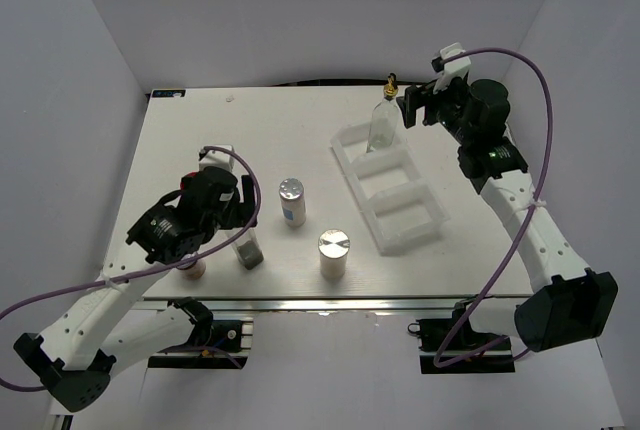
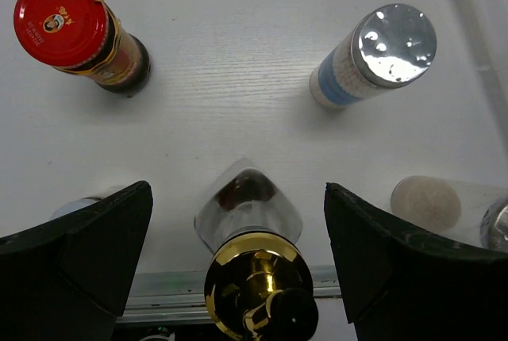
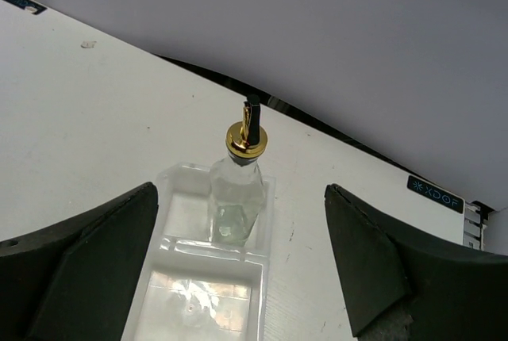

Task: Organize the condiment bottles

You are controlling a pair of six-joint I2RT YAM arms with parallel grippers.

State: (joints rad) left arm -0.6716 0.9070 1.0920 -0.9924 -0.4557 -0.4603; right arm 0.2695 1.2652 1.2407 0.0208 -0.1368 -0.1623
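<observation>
- The left gripper is released. Its black jaws stand wide on either side of a clear glass bottle with a gold spout, and neither jaw touches it.
- That bottle stands upright close to the near edge of the table, with dark contents showing at its bottom.
- Beyond it to the left stands the red-capped jar, brown-bodied with a gold collar. The cap bears a small round emblem with a figure, and its lettering is too small to read.
- Beyond it to the right stands a white silver-lidded cylinder. Its label has a blue band, but no words on it can be made out.
- A pale-lidded jar sits just beside the left gripper's left-hand jaw.
- In the overhead view a second cylinder, also silver-lidded, stands near the front edge, apart from the first.
- The right gripper is also released, its jaws spread wide and well clear of the second glass bottle.
- The second glass bottle stands upright in the far end compartment of the white tray. It looks clear and has a gold collar and a dark spout tip.
- A dark sticker on the table's far edge reads "XDOF".
</observation>
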